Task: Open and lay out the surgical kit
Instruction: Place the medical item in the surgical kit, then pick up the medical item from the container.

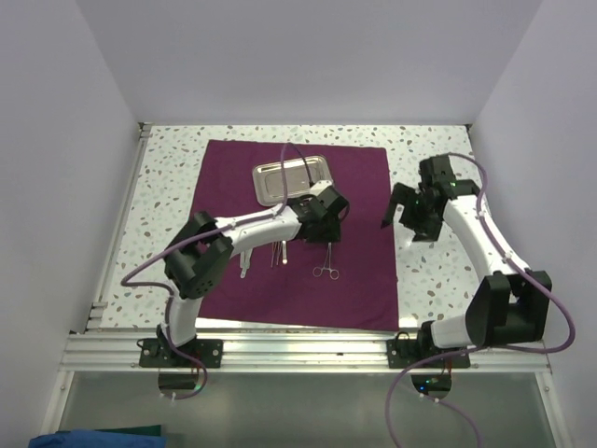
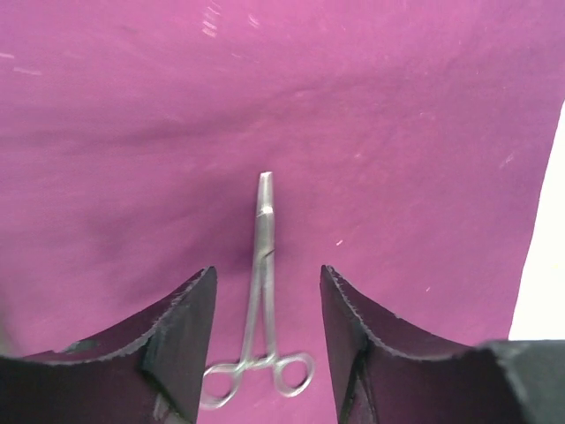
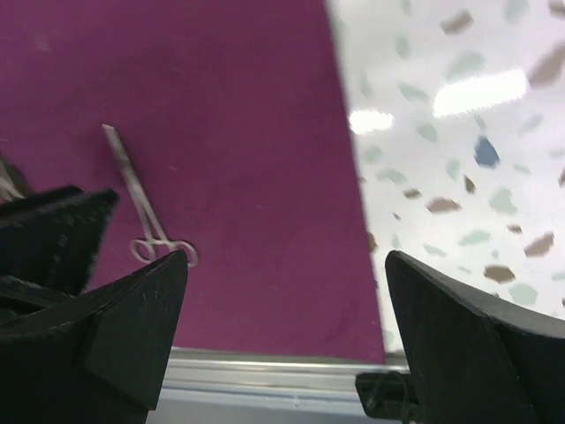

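Note:
The dark magenta cloth [image 1: 354,271] lies spread flat on the table. The shiny steel tray [image 1: 291,178] sits on its far part. Ring-handled forceps [image 1: 326,262] lie on the cloth below my left gripper [image 1: 328,231]. In the left wrist view my left gripper [image 2: 267,296] is open, and the forceps [image 2: 263,265] lie flat between its fingers, untouched, rings toward the camera. Thin silver instruments [image 1: 278,252] and one more [image 1: 244,263] lie to the left of the forceps. My right gripper [image 1: 399,222] hovers open and empty over the cloth's right edge. It sees the forceps [image 3: 137,196] and the cloth [image 3: 238,132].
The speckled white table [image 1: 438,271] shows around the cloth, and in the right wrist view [image 3: 459,150]. A metal rail [image 1: 298,347] runs along the near edge. White walls enclose the left, back and right sides.

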